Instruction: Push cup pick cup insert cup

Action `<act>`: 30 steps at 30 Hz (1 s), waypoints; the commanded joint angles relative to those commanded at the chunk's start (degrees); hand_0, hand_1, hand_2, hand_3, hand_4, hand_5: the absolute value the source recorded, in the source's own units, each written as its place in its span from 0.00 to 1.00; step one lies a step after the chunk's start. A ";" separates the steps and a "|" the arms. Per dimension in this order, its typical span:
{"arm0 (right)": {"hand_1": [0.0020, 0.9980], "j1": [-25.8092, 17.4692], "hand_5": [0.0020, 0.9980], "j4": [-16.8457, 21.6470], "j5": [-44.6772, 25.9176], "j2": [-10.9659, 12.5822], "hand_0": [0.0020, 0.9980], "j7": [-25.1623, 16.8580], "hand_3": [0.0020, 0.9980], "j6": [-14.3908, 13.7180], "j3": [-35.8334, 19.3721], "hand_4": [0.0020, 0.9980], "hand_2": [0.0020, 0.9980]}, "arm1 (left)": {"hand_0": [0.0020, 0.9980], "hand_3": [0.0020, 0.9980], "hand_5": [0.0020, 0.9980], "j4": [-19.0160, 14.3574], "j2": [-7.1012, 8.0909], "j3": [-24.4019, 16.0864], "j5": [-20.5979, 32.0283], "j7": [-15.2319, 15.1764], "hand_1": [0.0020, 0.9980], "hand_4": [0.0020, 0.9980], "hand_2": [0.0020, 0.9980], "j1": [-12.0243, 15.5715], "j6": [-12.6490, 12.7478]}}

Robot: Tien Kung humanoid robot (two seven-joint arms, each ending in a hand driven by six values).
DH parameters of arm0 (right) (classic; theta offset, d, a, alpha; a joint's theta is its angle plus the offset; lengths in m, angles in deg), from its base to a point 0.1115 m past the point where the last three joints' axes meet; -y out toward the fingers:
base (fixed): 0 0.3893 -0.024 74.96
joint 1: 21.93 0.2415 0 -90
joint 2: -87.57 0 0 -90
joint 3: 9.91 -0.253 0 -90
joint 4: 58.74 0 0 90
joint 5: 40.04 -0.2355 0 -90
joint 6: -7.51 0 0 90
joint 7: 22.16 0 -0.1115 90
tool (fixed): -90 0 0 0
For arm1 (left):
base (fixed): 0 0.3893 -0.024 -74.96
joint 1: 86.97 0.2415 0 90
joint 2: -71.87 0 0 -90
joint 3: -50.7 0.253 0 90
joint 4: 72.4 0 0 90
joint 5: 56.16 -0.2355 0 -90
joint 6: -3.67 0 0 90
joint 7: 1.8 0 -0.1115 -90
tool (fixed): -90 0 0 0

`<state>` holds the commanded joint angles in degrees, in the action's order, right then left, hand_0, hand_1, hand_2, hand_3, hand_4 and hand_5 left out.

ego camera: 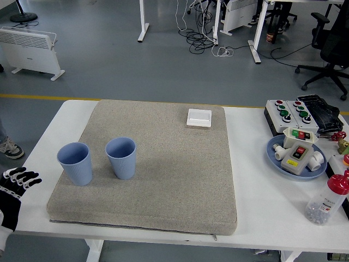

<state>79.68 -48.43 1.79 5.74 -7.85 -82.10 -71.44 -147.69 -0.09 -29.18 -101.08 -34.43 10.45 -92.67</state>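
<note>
Two blue ribbed cups stand upright on the grey mat [163,180]. One cup [76,163] is near the mat's left edge and the other cup [121,158] is just to its right, a small gap between them. My left hand [15,183] hovers at the far left edge of the picture, beside the table's left side and left of the first cup. Its black-and-white fingers are stretched out and hold nothing. The right hand is out of sight.
A small white square box [199,118] lies at the mat's far right corner. On the table's right side are a blue plate [272,158] with a switch box and white parts, a button panel [286,112], and a red-capped bottle [327,201].
</note>
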 joint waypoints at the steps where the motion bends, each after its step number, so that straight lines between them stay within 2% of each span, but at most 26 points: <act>1: 0.71 0.00 0.56 0.00 0.02 -0.01 0.77 0.00 0.61 0.00 -0.01 0.27 0.71 | 0.57 0.49 1.00 0.19 0.01 0.35 -0.76 0.05 0.56 0.61 0.51 -0.18 0.03; 3: 0.71 0.00 0.56 0.00 0.05 -0.02 0.77 0.01 0.61 -0.01 -0.04 0.27 0.71 | 0.57 0.49 1.00 0.57 -0.01 0.97 -2.32 0.14 0.56 0.61 0.51 -0.51 0.10; 4: 0.71 -0.01 0.56 0.00 0.07 -0.03 0.77 0.01 0.61 -0.02 -0.04 0.27 0.71 | 0.61 0.49 1.00 0.75 -0.02 1.25 -2.89 0.18 0.57 0.61 0.52 -0.67 0.13; 7: 0.71 -0.05 0.56 0.00 -0.17 -0.01 0.77 -0.01 0.61 -0.02 0.08 0.27 0.71 | 0.61 0.49 1.00 1.55 0.02 2.68 -4.69 0.85 0.57 0.61 0.52 -1.37 0.11; 12: 0.71 -0.10 0.56 0.00 -0.34 -0.02 0.77 -0.04 0.61 0.01 0.19 0.27 0.71 | 0.63 0.50 1.00 3.40 0.12 5.45 -7.93 2.17 0.58 0.61 0.53 -3.66 0.13; 16: 0.71 -0.26 0.56 0.00 -0.52 -0.06 0.77 -0.05 0.61 0.00 0.31 0.27 0.71 | 0.63 0.50 1.00 4.89 0.05 6.36 -8.97 3.55 0.58 0.61 0.53 -5.61 0.16; 17: 0.71 -0.30 0.56 0.00 -0.61 -0.06 0.77 -0.04 0.61 -0.01 0.33 0.26 0.71 | 0.68 0.50 1.00 5.34 0.17 6.63 -9.36 4.16 0.61 0.61 0.53 -6.12 0.12; 21: 0.71 -0.41 0.56 0.00 -0.60 -0.12 0.77 -0.02 0.61 -0.04 0.32 0.26 0.71 | 0.68 0.50 1.00 6.69 0.68 7.51 -10.24 5.20 0.61 0.61 0.53 -7.57 0.08; 30: 0.71 -0.81 0.56 0.00 -0.35 -0.28 0.77 0.05 0.61 -0.11 0.25 0.26 0.71 | 0.68 0.51 1.00 8.34 1.01 8.48 -11.13 6.14 0.61 0.61 0.53 -9.95 0.17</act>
<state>78.87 -48.43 1.45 5.46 -7.80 -82.21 -71.18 -139.35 0.92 -20.71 -112.21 -28.29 0.50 -92.50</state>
